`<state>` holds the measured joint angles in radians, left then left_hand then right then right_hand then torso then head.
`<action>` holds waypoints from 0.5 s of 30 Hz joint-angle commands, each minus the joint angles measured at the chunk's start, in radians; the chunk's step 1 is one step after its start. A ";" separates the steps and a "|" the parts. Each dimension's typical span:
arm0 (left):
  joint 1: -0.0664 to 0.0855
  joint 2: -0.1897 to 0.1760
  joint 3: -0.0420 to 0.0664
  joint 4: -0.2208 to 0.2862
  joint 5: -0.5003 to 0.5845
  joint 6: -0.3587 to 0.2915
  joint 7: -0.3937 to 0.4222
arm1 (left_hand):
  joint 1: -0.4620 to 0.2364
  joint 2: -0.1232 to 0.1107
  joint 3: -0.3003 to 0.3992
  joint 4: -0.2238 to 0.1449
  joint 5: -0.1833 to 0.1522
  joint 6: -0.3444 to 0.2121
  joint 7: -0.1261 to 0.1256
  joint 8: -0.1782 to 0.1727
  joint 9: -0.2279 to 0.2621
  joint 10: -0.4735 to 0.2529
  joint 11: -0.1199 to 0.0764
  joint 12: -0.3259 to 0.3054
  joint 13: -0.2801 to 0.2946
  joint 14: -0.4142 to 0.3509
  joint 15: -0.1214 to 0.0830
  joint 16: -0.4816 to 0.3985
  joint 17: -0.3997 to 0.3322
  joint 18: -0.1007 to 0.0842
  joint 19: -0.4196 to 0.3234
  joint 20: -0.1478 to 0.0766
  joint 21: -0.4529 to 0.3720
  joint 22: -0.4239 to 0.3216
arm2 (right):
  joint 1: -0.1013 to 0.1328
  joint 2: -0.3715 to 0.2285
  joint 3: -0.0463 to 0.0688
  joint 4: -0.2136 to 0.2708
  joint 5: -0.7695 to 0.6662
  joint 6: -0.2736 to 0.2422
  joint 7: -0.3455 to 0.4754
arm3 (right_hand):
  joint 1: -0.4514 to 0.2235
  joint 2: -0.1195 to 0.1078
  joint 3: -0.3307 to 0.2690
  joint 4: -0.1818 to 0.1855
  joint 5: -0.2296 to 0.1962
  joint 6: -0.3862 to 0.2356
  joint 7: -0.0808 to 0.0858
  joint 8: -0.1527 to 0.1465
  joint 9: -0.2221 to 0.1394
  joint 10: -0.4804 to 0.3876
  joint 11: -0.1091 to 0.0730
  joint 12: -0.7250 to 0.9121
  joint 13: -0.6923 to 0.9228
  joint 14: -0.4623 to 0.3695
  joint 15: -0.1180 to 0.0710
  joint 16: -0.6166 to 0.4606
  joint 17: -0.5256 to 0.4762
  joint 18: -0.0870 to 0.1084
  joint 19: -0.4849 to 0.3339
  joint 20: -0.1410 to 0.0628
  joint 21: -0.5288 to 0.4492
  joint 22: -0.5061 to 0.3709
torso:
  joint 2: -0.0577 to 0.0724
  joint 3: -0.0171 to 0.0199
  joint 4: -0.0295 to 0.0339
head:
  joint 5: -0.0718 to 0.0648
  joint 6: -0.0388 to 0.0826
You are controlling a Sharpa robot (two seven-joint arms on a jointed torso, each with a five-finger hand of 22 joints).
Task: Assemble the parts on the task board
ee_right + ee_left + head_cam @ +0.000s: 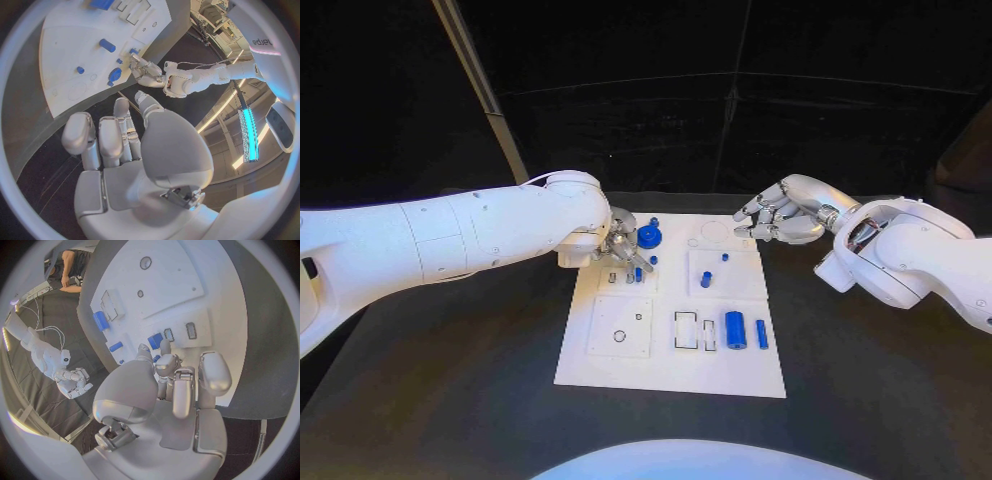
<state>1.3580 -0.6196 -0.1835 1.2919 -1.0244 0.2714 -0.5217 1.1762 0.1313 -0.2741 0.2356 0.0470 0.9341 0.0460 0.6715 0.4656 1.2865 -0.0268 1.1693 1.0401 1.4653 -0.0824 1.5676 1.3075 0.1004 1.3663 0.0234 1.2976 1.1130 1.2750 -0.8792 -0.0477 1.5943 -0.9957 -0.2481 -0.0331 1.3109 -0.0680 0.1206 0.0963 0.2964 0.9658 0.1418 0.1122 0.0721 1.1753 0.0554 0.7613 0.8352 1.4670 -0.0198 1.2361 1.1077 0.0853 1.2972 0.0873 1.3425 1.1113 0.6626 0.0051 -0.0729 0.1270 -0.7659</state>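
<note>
Task board lies in the middle of the black table, long axis running away from the robot, with bare table on both sides. A blue cylinder lies near its right edge, long axis along the board. Left hand sits over the far left corner, fingertips at small blue parts; whether it grips one cannot be told. Right hand hovers beyond the far right corner, fingers curled, holding nothing.

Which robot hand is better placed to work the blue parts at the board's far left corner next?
Probably the left robot hand: its fingers already reach down among the blue parts on the task board. The right robot hand hovers empty off the board's far right corner.
</note>
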 commanded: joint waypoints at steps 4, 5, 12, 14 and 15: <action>0.001 0.004 0.000 0.001 0.006 0.008 -0.007 | 0.016 0.002 0.004 -0.014 0.002 -0.011 -0.002 0.010 0.004 -0.004 0.002 0.004 0.000 0.105 -0.002 0.003 0.263 -0.010 0.006 0.002 0.007 0.004 | 0.002 0.004 0.001 -0.001 -0.002 0.001 0.002 | 0.010 -0.003 -0.005 0.004 0.006 -0.008 0.001 0.004 -0.001 -0.002 -0.004 0.001 -0.001 0.011 -0.004 -0.006 -0.001 0.012 -0.005 0.000 -0.005 -0.001 | 0.000 0.0005 0.0002 | 0.001 -0.001; 0.001 0.004 -0.001 0.002 0.006 0.009 -0.006 | 0.017 0.003 0.006 -0.016 0.002 -0.012 -0.002 0.010 0.005 -0.004 0.002 0.003 0.000 0.105 -0.002 0.003 0.263 -0.010 0.006 0.002 0.007 0.003 | 0.002 0.005 0.001 -0.002 -0.002 0.001 0.002 | 0.010 -0.003 -0.005 0.004 0.006 -0.008 0.001 0.004 -0.001 -0.002 -0.004 0.001 -0.001 0.011 -0.004 -0.006 -0.001 0.012 -0.005 0.000 -0.005 -0.001 | 0.000 0.0005 0.0002 | 0.001 -0.001; -0.001 0.001 -0.004 0.009 0.018 0.012 -0.007 | 0.031 0.007 0.017 -0.033 0.002 -0.017 -0.001 0.016 0.010 -0.004 0.002 0.004 0.000 0.105 -0.002 0.003 0.263 -0.010 0.005 0.003 0.008 0.005 | 0.002 0.005 0.001 -0.005 -0.002 0.002 0.000 | 0.010 -0.003 -0.005 0.004 0.008 -0.008 0.001 0.004 -0.001 -0.003 -0.004 -0.002 -0.004 0.010 -0.004 -0.009 -0.004 0.013 -0.006 -0.001 -0.006 -0.003 | 0.000 0.0006 0.0003 | -0.001 -0.004; -0.001 0.001 -0.006 0.009 0.020 0.013 -0.007 | 0.034 0.008 0.019 -0.037 0.002 -0.018 -0.001 0.017 0.012 -0.005 0.002 0.004 0.000 0.105 -0.002 0.003 0.263 -0.010 0.004 0.003 0.008 0.005 | 0.002 0.006 0.001 -0.006 -0.002 0.003 0.001 | 0.010 -0.003 -0.005 0.004 0.008 -0.008 0.001 0.004 -0.001 -0.003 -0.004 -0.002 -0.004 0.010 -0.004 -0.009 -0.004 0.013 -0.006 -0.001 -0.006 -0.003 | 0.000 0.0003 0.0004 | -0.001 -0.004; -0.001 0.001 -0.006 0.009 0.021 0.014 -0.007 | 0.035 0.008 0.020 -0.039 0.002 -0.019 -0.001 0.017 0.012 -0.005 0.002 0.003 -0.001 0.105 -0.002 0.003 0.263 -0.010 0.004 0.003 0.008 0.005 | 0.002 0.006 0.001 -0.006 -0.002 0.003 0.000 | 0.010 -0.003 -0.005 0.004 0.008 -0.008 0.001 0.004 -0.001 -0.003 -0.004 -0.002 -0.004 0.010 -0.004 -0.009 -0.004 0.013 -0.006 -0.001 -0.006 -0.003 | 0.000 0.0000 0.0003 | -0.002 -0.004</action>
<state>1.3564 -0.6185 -0.1897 1.2987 -1.0148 0.2731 -0.5218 1.2023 0.1411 -0.2521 0.2025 0.0470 0.9233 0.0428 0.6831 0.4764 1.2865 -0.0268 1.1693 1.0400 1.4653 -0.0824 1.5676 1.3074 0.1005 1.3663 0.0235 1.3014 1.1170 1.2750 -0.8744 -0.0478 1.5876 -0.9958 -0.2477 -0.0343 1.3109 -0.0680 0.1180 0.0989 0.3006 0.9657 0.1418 0.1122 0.0722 1.1754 0.0554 0.7614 0.8317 1.4670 -0.0198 1.2310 1.1050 0.0852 1.2972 0.0873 1.3425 1.1092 0.6625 0.0056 -0.0725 0.1262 -0.7699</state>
